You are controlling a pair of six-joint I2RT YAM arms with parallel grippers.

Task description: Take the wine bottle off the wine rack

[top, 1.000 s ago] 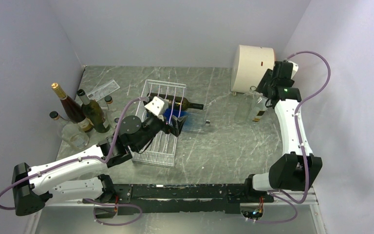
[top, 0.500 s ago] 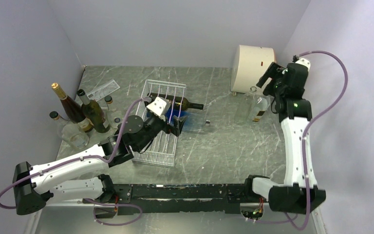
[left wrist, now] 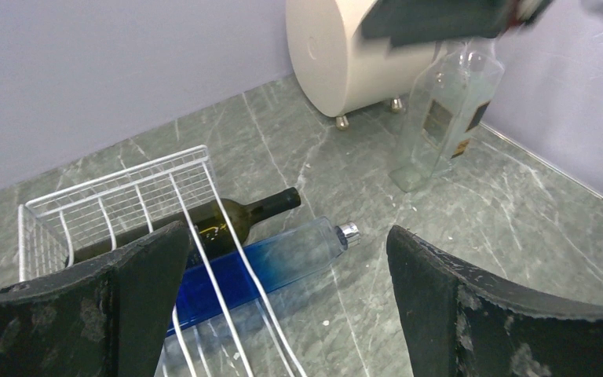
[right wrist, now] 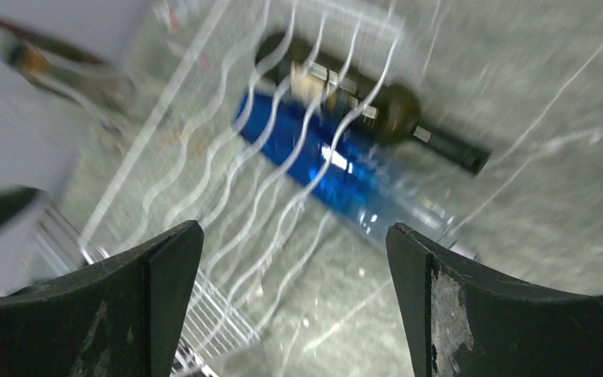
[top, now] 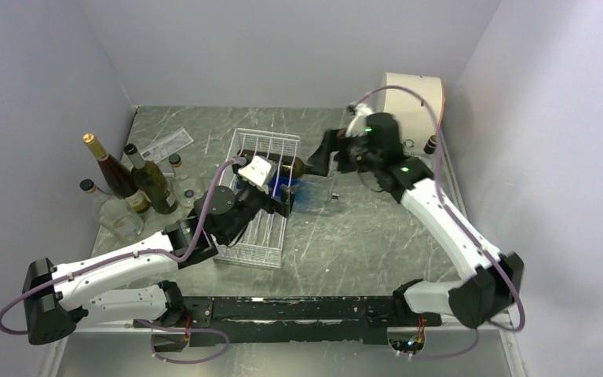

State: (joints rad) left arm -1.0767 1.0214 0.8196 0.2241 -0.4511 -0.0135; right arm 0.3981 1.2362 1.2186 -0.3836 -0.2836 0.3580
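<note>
The grey marble bench (top: pixel 361 236) sits between pale walls. From above, the wine bottle (top: pixel 308 167) lies on its side across the far end of the wine rack (top: pixel 259 250), neck poking out right. The right hand (top: pixel 323 155) is spread close by that neck.

Left wrist: the left hand (left wrist: pixel 286 236) is spread too. A blue bottle (left wrist: pixel 275 263) lies just beside the wine bottle, so a pinch could catch it or a wire.

Right wrist: the view is blurred, and a hasty grip on the smooth neck may slip.
</note>
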